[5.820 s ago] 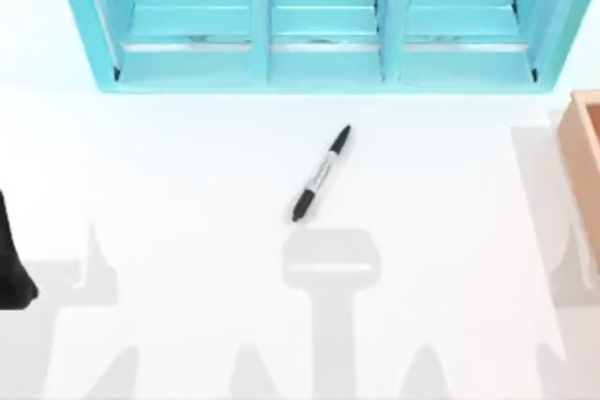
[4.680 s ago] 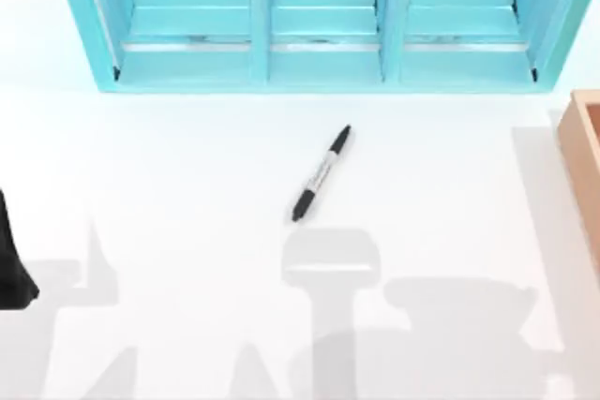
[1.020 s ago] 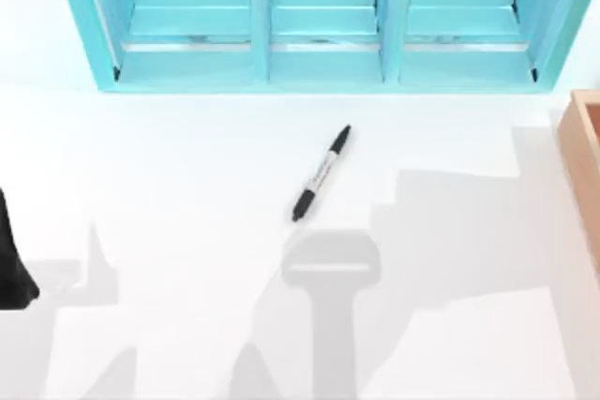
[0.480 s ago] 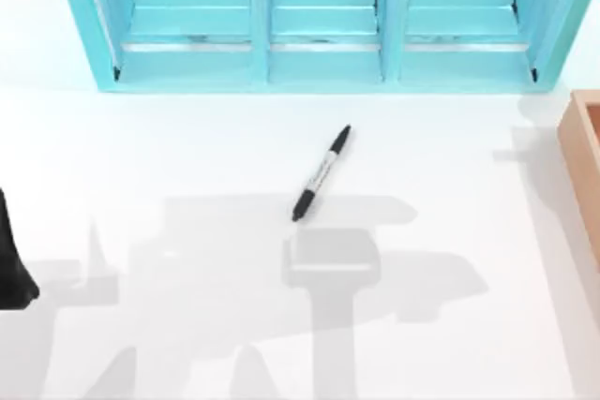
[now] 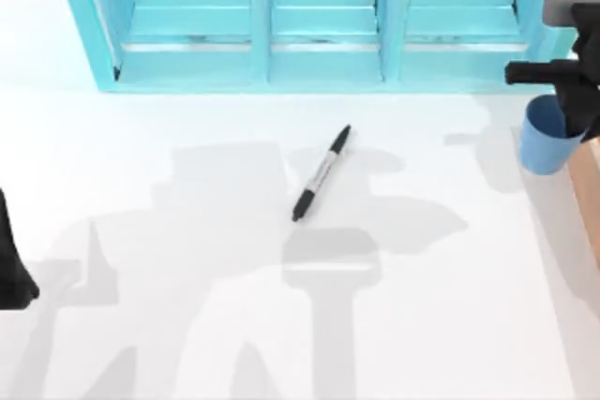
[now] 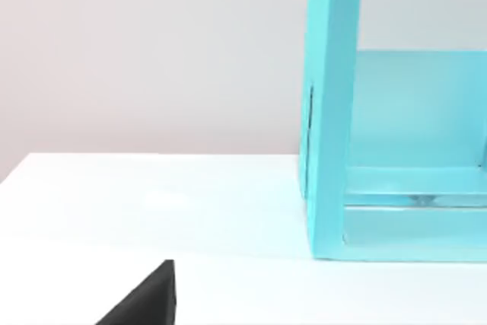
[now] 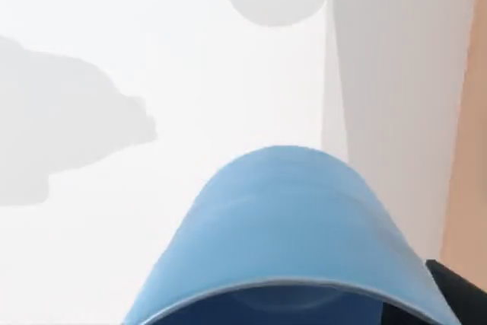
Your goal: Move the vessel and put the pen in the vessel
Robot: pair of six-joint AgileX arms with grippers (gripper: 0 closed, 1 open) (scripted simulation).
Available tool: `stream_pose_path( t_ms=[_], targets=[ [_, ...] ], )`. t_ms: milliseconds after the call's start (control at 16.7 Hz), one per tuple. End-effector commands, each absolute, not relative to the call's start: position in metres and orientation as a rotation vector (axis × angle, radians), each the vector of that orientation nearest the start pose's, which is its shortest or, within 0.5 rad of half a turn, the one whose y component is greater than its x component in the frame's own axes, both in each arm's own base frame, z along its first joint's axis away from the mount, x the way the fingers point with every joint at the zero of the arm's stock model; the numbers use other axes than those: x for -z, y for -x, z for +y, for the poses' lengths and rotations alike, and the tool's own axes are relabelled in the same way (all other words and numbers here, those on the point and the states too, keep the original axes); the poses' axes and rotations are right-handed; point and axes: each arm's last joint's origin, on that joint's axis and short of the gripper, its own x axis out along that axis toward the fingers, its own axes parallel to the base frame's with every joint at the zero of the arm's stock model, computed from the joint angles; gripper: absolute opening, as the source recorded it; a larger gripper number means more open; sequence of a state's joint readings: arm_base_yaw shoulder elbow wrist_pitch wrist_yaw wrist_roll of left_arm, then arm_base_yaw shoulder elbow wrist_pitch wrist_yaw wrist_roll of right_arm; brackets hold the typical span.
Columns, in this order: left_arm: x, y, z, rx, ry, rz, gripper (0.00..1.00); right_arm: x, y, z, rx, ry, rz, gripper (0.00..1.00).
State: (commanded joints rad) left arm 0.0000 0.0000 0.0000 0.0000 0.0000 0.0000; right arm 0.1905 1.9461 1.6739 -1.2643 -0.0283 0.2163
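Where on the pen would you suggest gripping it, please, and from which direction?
Grip the pen at mid-barrel, on the grey label, coming straight down from above. It lies flat and diagonal on the table with open space around it, so the fingers should close across its narrow width, square to its axis. The ends taper and could slip.

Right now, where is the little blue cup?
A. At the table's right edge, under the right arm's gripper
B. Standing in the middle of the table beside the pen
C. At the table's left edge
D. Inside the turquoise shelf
A: the blue cup sits at the right edge by the wooden box, under the right gripper, far from the pen.
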Motion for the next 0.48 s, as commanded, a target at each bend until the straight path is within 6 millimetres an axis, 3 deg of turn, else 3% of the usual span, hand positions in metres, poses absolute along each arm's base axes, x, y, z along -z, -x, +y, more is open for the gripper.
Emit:
stream_pose_path(
  t_ms=[120, 240, 480],
  targets=[
    [-0.16, -0.106, -0.001, 0.0, 0.0, 0.0, 1.0, -0.216, -0.384, 0.099, -0.027, -0.05, 1.533, 0.0],
    [-0.16, -0.106, -0.001, 0.0, 0.0, 0.0, 1.0, -0.207, -0.388, 0.112, -0.038, -0.054, 1.528, 0.0],
    [-0.16, -0.106, -0.001, 0.0, 0.0, 0.0, 1.0, -0.205, -0.388, 0.111, -0.034, -0.058, 1.535, 0.0]
  ],
)
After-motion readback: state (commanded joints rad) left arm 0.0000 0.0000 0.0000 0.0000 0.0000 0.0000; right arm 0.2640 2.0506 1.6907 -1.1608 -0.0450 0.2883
